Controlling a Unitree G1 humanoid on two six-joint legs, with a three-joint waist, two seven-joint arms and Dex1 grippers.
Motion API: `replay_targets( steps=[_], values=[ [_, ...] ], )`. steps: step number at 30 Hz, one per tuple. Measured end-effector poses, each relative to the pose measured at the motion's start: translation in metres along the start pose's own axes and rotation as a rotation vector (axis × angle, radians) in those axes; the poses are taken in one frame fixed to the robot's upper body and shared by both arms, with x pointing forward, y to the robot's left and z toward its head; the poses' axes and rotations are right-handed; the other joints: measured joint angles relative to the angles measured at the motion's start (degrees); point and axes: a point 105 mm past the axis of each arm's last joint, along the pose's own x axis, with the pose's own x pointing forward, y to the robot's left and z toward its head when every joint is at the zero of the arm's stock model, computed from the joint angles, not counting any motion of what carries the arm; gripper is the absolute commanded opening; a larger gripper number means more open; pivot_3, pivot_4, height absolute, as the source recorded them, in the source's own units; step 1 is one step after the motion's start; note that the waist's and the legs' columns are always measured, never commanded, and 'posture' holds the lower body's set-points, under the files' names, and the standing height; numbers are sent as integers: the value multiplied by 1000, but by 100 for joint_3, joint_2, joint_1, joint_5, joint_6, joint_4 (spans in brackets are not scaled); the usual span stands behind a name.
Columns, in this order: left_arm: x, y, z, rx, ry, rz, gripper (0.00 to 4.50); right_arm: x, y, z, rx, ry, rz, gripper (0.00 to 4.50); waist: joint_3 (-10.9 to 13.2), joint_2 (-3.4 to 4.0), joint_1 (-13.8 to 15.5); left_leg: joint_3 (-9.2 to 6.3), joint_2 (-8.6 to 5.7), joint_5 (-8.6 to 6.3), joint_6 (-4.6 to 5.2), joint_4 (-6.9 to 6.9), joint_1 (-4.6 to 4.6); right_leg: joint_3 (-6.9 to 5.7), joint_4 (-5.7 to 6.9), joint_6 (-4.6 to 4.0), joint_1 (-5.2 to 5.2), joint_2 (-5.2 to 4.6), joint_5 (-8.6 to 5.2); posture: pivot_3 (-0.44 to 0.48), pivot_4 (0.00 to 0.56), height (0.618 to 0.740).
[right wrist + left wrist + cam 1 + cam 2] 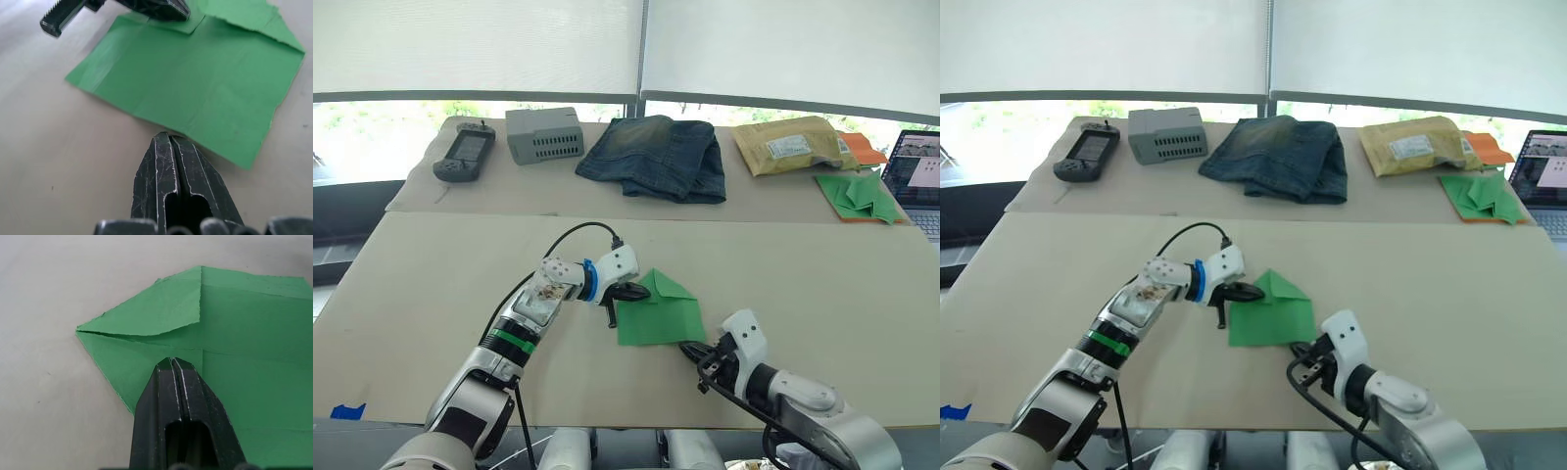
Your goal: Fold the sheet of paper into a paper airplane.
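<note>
At the centre of the frame on a beige tabletop (pixel 431 284), a bright green, partly folded sheet of paper (pixel 661 311), left gripper (pixel 625 293) fingers together pressing its upper-left corner, right gripper (pixel 695 352) fingers together just below its lower-right edge.

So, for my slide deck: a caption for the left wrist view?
Left gripper, fingers shut, pressing on the green sheet of paper beside its folded pointed corner.

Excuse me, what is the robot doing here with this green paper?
It is folding the sheet of paper into an airplane. Both far corners are already folded in, so that end forms a point. The left tool, shut, presses on a folded flap. The right tool, shut too, sits at the near edge. The airplane is not finished yet.
</note>
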Motion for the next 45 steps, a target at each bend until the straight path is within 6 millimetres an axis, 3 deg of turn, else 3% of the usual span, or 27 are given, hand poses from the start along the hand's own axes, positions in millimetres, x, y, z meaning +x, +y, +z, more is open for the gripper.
replay_targets(
  steps=[5,12,25,35,45],
  values=[
    [0,0,0,2,1,-2,0,1,-6,3,-10,-68,-53,32,0,0,-12,-1,0,0,0,0,1,0,0,0,0,-1,0,0,150,728],
    [0,0,0,3,1,-5,0,-1,-6,26,-103,-234,-67,32,0,1,-16,1,-1,0,0,0,1,0,0,1,0,0,-1,0,150,728],
    [1,0,0,20,1,-5,0,12,-4,30,-187,-217,46,32,0,1,-15,3,-4,0,0,0,2,1,2,-1,1,0,0,0,150,728],
    [28,-12,11,58,-12,-59,0,24,-13,31,-188,-203,79,32,-1,1,48,5,-13,0,0,3,2,0,2,1,5,-4,0,0,150,728],
    [17,-9,8,88,19,-43,0,33,-16,32,-189,-206,91,32,-1,2,-34,1,-6,0,0,1,8,1,13,-5,4,-1,-4,0,150,728]
  ],
)
